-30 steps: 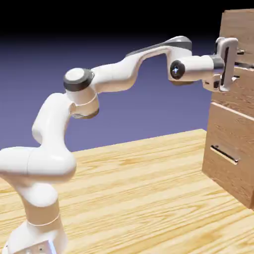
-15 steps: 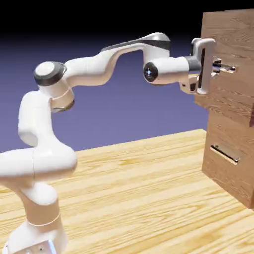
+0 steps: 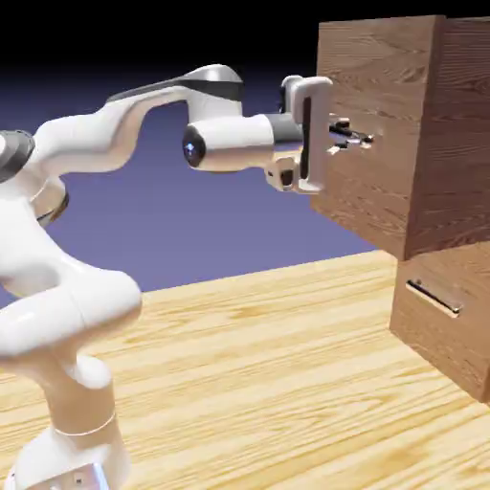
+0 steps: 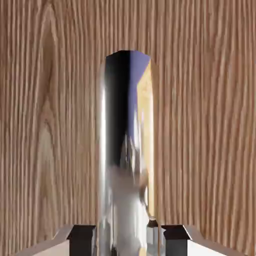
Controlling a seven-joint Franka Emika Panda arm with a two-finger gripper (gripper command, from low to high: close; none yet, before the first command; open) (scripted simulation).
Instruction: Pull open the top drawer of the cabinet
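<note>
Polished metal, the bar handle on the top drawer looks slippery but stiff; the tool grips its 2 sides, best kept there.

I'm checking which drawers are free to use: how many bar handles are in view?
2: one on the top drawer, between the gripper's fingers; the other on the drawer below. More may be hidden.

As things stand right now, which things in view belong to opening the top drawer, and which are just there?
Part of the job:
- top drawer, standing out
- its bar handle, between the fingertips
- gripper

Just there:
- lower drawer, closed
- tabletop
</note>
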